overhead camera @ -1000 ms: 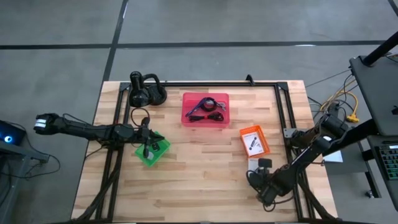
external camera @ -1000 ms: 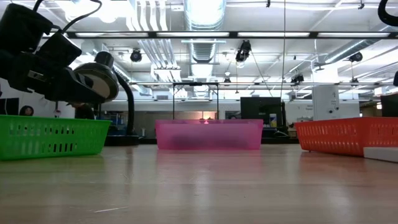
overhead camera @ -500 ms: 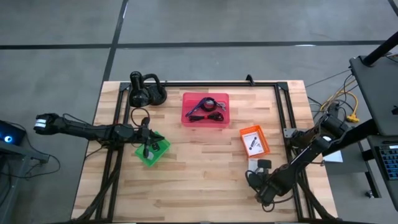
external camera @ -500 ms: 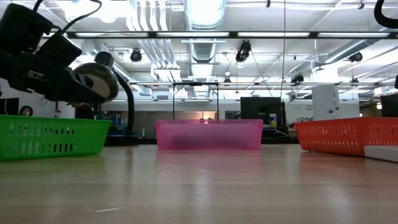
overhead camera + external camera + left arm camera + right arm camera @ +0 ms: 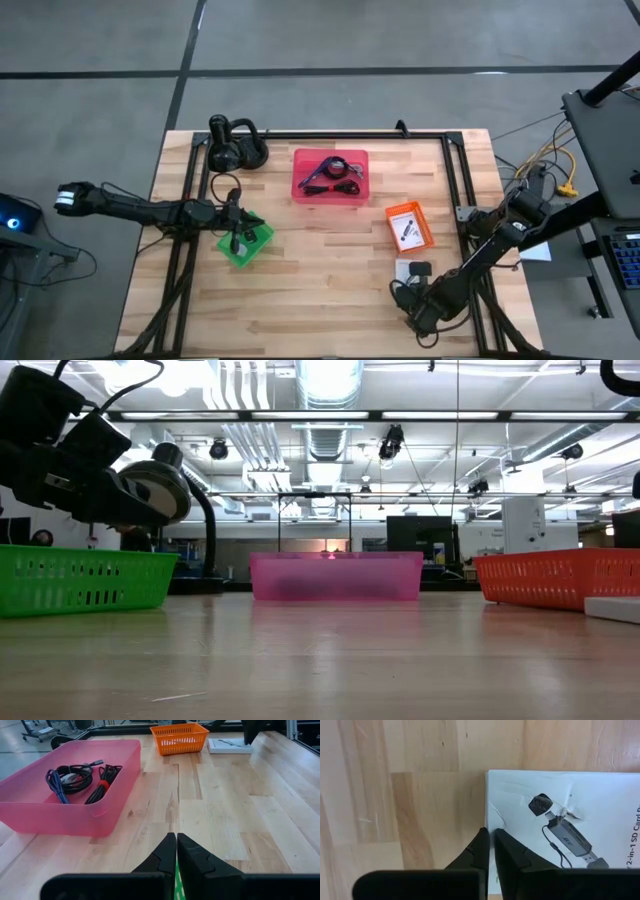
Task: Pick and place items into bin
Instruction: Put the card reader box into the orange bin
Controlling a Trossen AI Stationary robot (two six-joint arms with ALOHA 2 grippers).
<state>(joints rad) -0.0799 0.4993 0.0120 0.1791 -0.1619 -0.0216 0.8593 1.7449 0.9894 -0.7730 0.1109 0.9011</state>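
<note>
Right gripper (image 5: pixel 491 836) shut at white packet (image 5: pixel 570 820) edge, near right. Pick step; grip on packet unclear.

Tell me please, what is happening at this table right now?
A two-armed robot is sorting small things into baskets. The right pincer is shut at the edge of a flat white packet lying on the table below the orange basket; whether it grips the packet is unclear. The left pincer is shut and empty over the green basket. Cables lie in the pink basket.
</note>
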